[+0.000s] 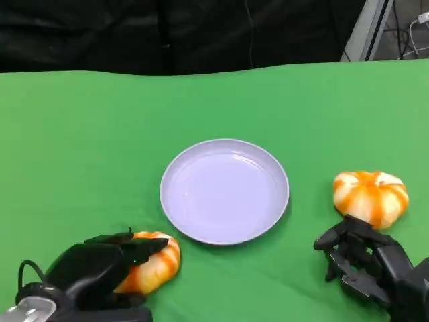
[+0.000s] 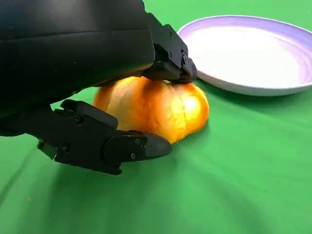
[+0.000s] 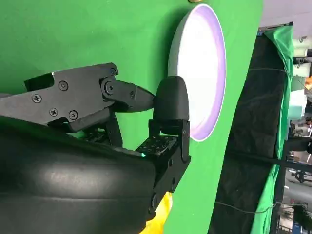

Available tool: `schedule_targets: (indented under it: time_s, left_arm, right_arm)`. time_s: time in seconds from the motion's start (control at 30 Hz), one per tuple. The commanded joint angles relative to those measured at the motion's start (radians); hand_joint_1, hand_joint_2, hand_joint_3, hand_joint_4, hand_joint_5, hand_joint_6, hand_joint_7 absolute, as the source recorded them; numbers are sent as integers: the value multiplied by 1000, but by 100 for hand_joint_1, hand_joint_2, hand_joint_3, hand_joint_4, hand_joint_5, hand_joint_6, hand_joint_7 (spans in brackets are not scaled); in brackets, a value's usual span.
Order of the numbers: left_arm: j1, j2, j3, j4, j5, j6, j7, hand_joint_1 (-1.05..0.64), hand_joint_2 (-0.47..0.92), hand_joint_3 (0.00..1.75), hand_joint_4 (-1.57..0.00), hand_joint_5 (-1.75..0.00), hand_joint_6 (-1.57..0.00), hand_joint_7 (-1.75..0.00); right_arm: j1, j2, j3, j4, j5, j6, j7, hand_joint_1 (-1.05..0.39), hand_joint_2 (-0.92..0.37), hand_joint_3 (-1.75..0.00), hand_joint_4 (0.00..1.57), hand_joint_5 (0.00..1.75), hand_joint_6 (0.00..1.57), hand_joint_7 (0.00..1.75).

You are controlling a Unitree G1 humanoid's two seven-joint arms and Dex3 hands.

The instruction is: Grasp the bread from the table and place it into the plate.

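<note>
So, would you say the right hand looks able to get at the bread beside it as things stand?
Probably yes: the right hand sits just short of the right-side bread, holding nothing, with only bare green cloth between them.

We see the plate [image 1: 224,191] mid-table [image 1: 80,134]. One bread [image 1: 151,261] lies at its near left under the left hand [image 1: 100,272]. Another bread [image 1: 371,196] lies right, just beyond the right hand [image 1: 365,261].

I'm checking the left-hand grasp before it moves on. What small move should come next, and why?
Probably close the fingers: the left hand has fingers over and under the near bread, which sits on the green cloth beside the empty plate.
</note>
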Motion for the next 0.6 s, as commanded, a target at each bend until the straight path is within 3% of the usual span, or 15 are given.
schedule_targets:
  time_s: [0.03,0.1,0.23,0.27,0.37,0.6]
  left_arm:
    - [23,24,-9,1,-2,24,-13,-12,92,33,-41,-2,-39,-1]
    - [24,18,-7,8,-3,21,5,-10,92,32,-49,-5,-44,-3]
    - [24,2,-2,21,-9,25,39,-9,92,32,-50,-5,-44,-3]
    - [23,-10,2,28,-14,29,57,-6,92,25,-94,-9,-85,-8]
    - [23,-34,10,60,-33,16,124,-5,92,19,-134,-11,-121,-9]
    - [17,-27,-2,73,-43,12,149,-5,92,17,-140,-12,-128,-7]
  right_arm:
    - [13,-8,-2,-11,6,0,-1,-24,-92,-50,59,175,66,124]
    - [13,-8,-1,-10,4,-1,-4,-25,-92,-49,59,175,66,124]
    - [13,-9,-2,-11,5,0,-2,-25,-92,-49,59,175,66,124]
    - [13,-9,-2,-12,7,2,0,-25,-92,-49,59,175,66,124]
    - [15,-11,0,-18,3,4,-3,-25,-92,-50,59,175,65,124]
    - [16,-11,0,-20,2,6,-4,-25,-92,-50,59,175,65,125]
